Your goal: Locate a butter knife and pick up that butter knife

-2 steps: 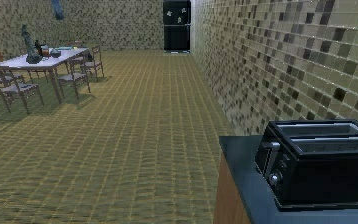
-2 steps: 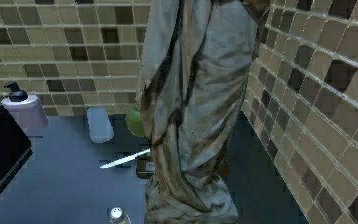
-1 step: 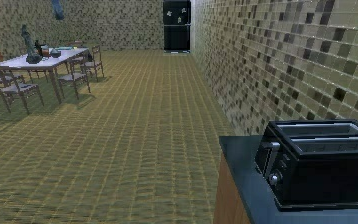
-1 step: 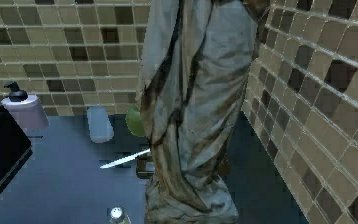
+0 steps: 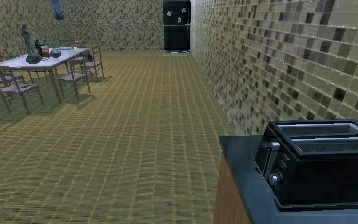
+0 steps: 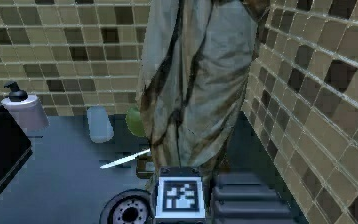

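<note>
Butter knife (image 6: pixel 127 158) is our reading of the thin pale sliver lying flat on the dark countertop (image 6: pixel 67 175), left of centre in the arm side view. Its right end meets the foot of a big draped, mottled form (image 6: pixel 197 80). The gripper (image 6: pixel 127 208) shows as a round dark body at the bottom edge just below the sliver, beside the white marker square (image 6: pixel 180 195). We cannot make out its far end, so we cannot tell whether it holds anything. We judge the fingers should come down across the knife's narrow width near its middle, since a slim, smooth piece on a glossy top will likely slide. A pale cup (image 6: pixel 100 123) and a soap dispenser (image 6: pixel 15 103) stand behind, near the tiled wall (image 6: pixel 67 50).
</note>
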